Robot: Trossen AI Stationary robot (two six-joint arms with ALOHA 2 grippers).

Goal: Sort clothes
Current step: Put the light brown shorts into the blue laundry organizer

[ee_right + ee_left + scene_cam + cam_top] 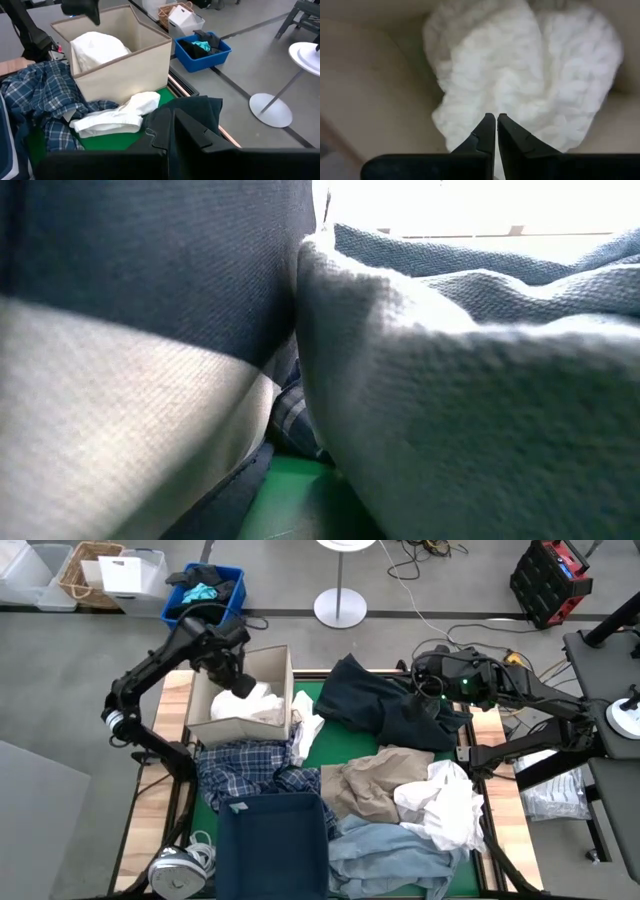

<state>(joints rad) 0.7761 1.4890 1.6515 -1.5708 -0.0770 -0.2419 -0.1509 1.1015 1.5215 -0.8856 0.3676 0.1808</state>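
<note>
Left wrist view shows the left gripper with its two dark fingers pressed together, holding nothing, poised just above a white garment that lies inside the beige box. Beside that box, a second white shirt and the plaid shirt spread over the green mat. Farther off, the right gripper is closed and empty over the dark navy piece, with tan trousers and denim beyond it.
</note>
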